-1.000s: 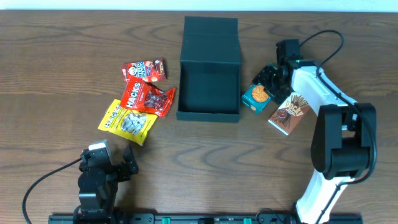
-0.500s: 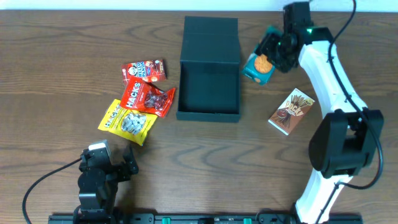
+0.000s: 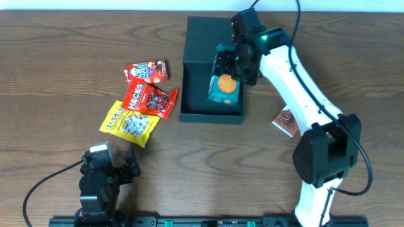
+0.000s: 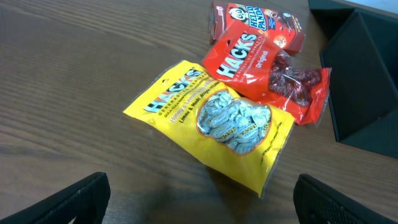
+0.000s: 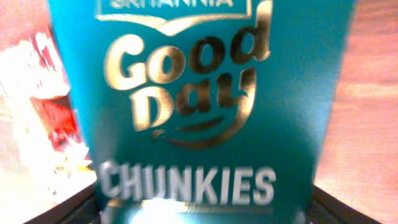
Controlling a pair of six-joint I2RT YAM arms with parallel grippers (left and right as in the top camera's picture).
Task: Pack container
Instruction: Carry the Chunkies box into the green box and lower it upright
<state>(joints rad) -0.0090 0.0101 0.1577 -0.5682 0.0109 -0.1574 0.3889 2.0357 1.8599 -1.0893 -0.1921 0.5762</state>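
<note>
Wooden worktop (image 3: 63,50), container (image 3: 211,115) open; Chunkies carton (image 3: 225,89) over it at right jaws, grip unclear; left jaws wide, empty; red Hacks bag (image 3: 149,99), yellow Hacks bag (image 3: 129,123), Hello Panda box (image 3: 146,70), brown box (image 3: 288,122) outside.

One dark teal container (image 3: 214,38), one teal Chunkies carton (image 3: 225,89), two Hacks bags: red bag (image 3: 149,99), yellow bag (image 3: 129,123); one red Hello Panda box (image 3: 146,70), one brown biscuit-stick box (image 3: 287,123).
</note>
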